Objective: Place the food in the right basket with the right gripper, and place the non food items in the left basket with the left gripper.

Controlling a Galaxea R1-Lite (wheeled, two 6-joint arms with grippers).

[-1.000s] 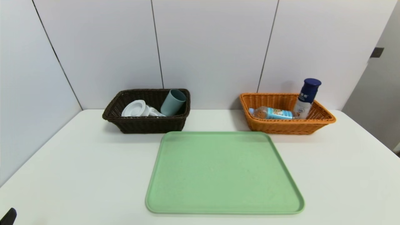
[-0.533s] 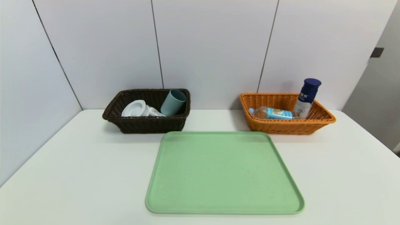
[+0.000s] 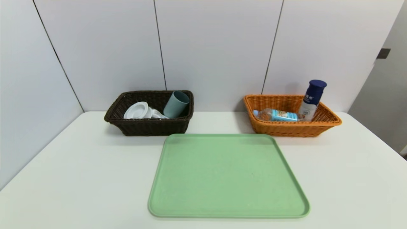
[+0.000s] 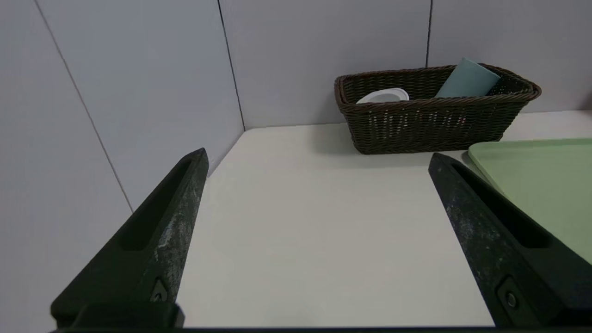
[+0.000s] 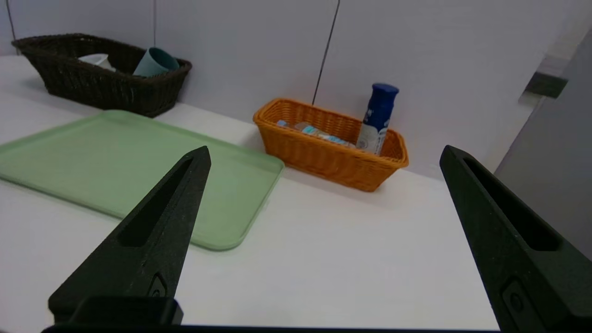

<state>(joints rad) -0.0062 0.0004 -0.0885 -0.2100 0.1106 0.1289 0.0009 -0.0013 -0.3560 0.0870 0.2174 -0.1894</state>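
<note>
The dark brown left basket holds the non food items: a teal-grey cup leaning on its wall, a round white case and a small white bottle, mostly hidden. In the orange right basket is the food: a clear water bottle lying flat and a white bottle with a navy cap leaning in the corner. Both grippers are outside the head view. My left gripper is open over bare table, well short of the brown basket. My right gripper is open and empty, back from the orange basket.
A green tray with nothing on it lies in the middle of the white table, in front of both baskets. Grey wall panels close the back and the left side. The table's right edge drops off beside the orange basket.
A dark fingertip that showed in the head view's bottom left corner one second ago has withdrawn out of view. Baskets, their contents and the tray have not moved.
</note>
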